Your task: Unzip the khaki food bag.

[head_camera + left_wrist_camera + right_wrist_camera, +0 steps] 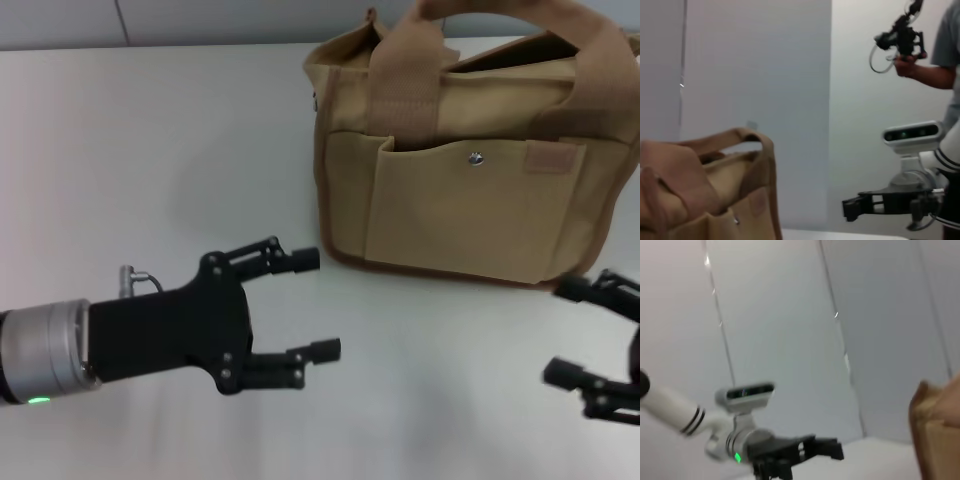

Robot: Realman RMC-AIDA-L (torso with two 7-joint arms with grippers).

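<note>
The khaki food bag (470, 170) stands upright on the white table at the back right, its front pocket with a silver snap (476, 157) facing me and two wide handles (410, 85) raised. The top looks partly open; the zipper pull is not visible. My left gripper (315, 305) is open and empty, low over the table in front-left of the bag, apart from it. My right gripper (565, 330) is open and empty at the front right, just below the bag's right corner. The bag also shows in the left wrist view (705, 190) and at the edge of the right wrist view (937, 430).
The white table (150, 150) stretches left of the bag. A person's hand holding a device (905, 42) shows in the left wrist view, beyond my right arm (890, 202). My left arm (775, 452) shows in the right wrist view.
</note>
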